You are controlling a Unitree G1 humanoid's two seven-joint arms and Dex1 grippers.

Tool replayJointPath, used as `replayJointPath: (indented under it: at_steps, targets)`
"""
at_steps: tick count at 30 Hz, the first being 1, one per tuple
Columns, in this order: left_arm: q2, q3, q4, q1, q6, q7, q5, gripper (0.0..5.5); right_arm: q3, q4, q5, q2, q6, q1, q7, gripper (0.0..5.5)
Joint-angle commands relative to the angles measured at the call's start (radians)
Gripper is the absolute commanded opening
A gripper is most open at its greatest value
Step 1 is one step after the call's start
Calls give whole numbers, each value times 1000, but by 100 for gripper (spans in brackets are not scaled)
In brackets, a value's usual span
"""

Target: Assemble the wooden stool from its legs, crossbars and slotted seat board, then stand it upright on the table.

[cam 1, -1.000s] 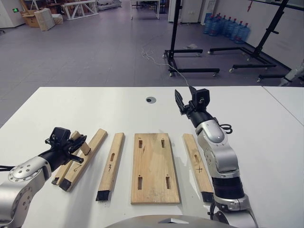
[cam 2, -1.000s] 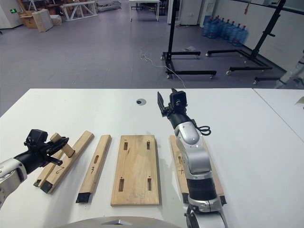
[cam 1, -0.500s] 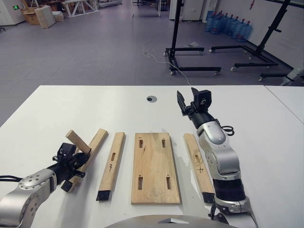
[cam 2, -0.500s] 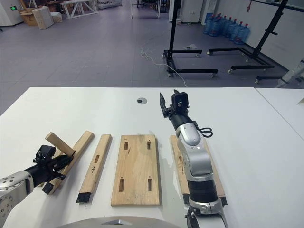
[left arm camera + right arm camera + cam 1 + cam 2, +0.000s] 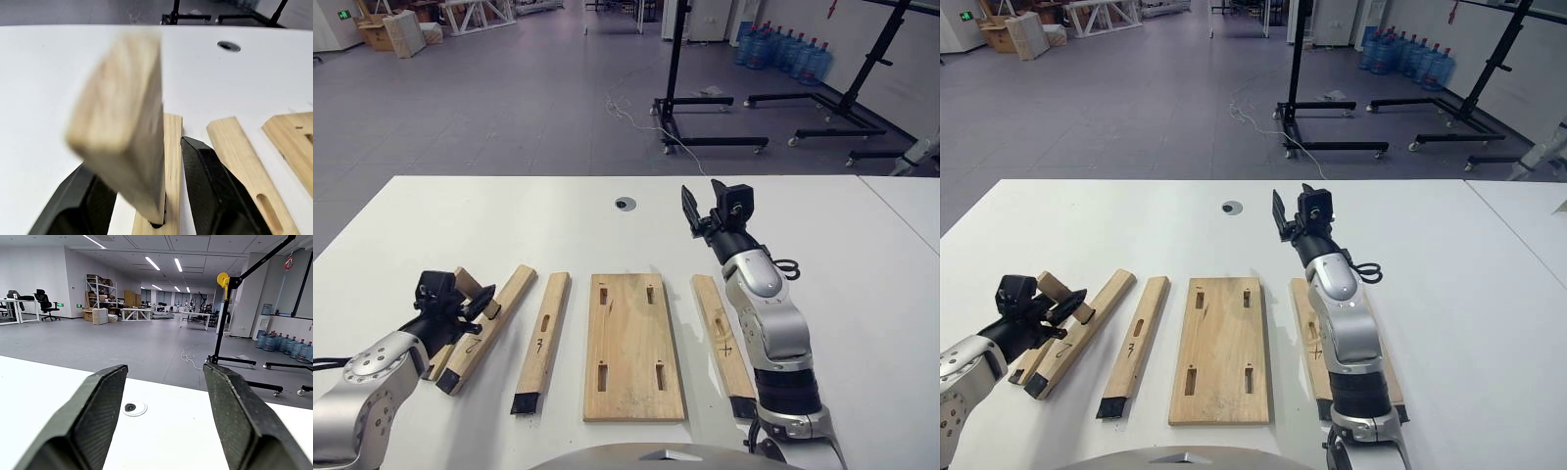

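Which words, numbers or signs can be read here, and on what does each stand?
"2": pen mark on the left leg, beside the crossbar between the left gripper's open fingers.
"3", uncertain: pen mark on the middle leg.
"+" or "x": pen mark on the right leg, right of the seat board.
Green wall sign: too small to read.

- Seat board: pale bare wood, matt, visible grain.
- Leg and crossbar: same raw wood.
- Worktop: smooth white, faint sheen.
- Right tool: matt black textured plastic.
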Motion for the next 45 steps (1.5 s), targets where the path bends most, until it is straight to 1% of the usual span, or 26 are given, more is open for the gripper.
replayJointPath:
  at_steps: [1, 6, 14, 18, 20, 23, 26, 33, 36, 37, 39, 41, 43, 45]
  targets:
    - [9, 38, -46, -41, 19, 0, -27, 203, -13, -6, 13, 2, 2, -8, 1, 285]
    - [29, 94, -79, -135, 58, 9, -92, 203, -27, -2, 33, 4, -6, -14, 11, 285]
    - [69, 146, -87, -186, 85, -9, -143, 203, -37, 29, 33, 1, -25, -11, 12, 285]
    - [101, 158, -20, -275, 84, -2, -146, 203, -35, 36, 32, 8, -32, -15, 12, 285]
    - [96, 156, 17, -319, 77, 12, -145, 203, -26, 41, 29, 15, -38, -13, 13, 285]
    - [51, 150, 26, -393, 79, 44, -190, 203, -13, 46, 28, 23, -48, -12, 16, 285]
    - [20, 156, 26, -426, 91, 81, -225, 203, -19, 50, 34, 27, -52, -19, 16, 285]
    - [26, 226, 69, -475, 102, 124, -314, 203, -30, 76, 21, 9, -68, -32, 25, 285]
    - [19, 199, 58, -451, 124, 124, -326, 203, -29, 78, 18, 4, -72, -34, 25, 285]
    - [10, 167, 50, -430, 139, 129, -319, 203, -27, 78, 19, 4, -70, -34, 26, 285]
    - [-29, 37, 70, -377, 149, 150, -241, 203, -20, 74, 21, 6, -66, -24, 27, 285]
    - [-62, -56, 123, -297, 123, 146, -162, 203, -13, 74, 24, 12, -62, -22, 27, 285]
    - [-83, -95, 205, -207, 73, 127, -91, 203, -14, 74, 33, 16, -56, -28, 28, 285]
    - [-97, -96, 275, -154, 20, 104, -44, 203, -22, 69, 41, 15, -51, -26, 29, 285]
